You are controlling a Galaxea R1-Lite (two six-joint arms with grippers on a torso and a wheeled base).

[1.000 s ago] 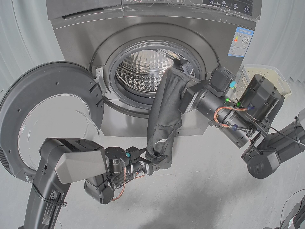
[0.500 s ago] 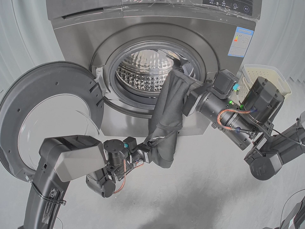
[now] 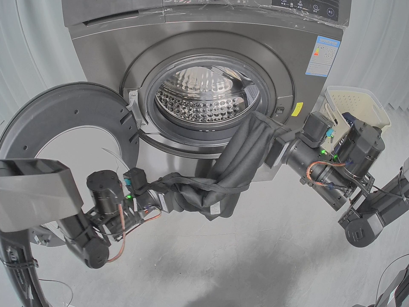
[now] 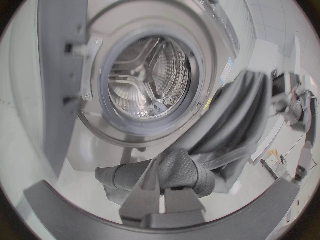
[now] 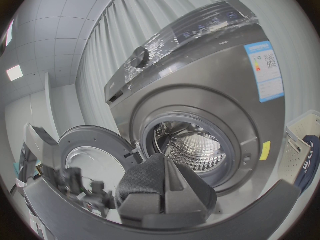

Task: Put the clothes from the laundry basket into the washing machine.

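Note:
A dark grey garment [image 3: 232, 167] hangs stretched between my two grippers, in front of and below the washing machine's open drum [image 3: 203, 94]. My right gripper [image 3: 272, 139] is shut on its upper end near the drum's lower right rim. My left gripper [image 3: 168, 192] is shut on its lower end, low and to the left. The left wrist view shows the garment [image 4: 230, 117] bunched over my left gripper [image 4: 161, 192]. In the right wrist view the cloth [image 5: 143, 180] wraps my right gripper [image 5: 165, 197]. The laundry basket [image 3: 362, 101] stands right of the machine with a dark piece of clothing [image 5: 308, 164] inside.
The round machine door [image 3: 64, 141] stands swung open at the left, close to my left arm. Pale bare floor [image 3: 238, 256] lies before the machine. Curtains [image 3: 25, 39] hang behind.
My left gripper has moved left and up and closed on the garment's lower end. My right gripper has moved right and down, so the garment now stretches sideways and uncovers the drum opening.

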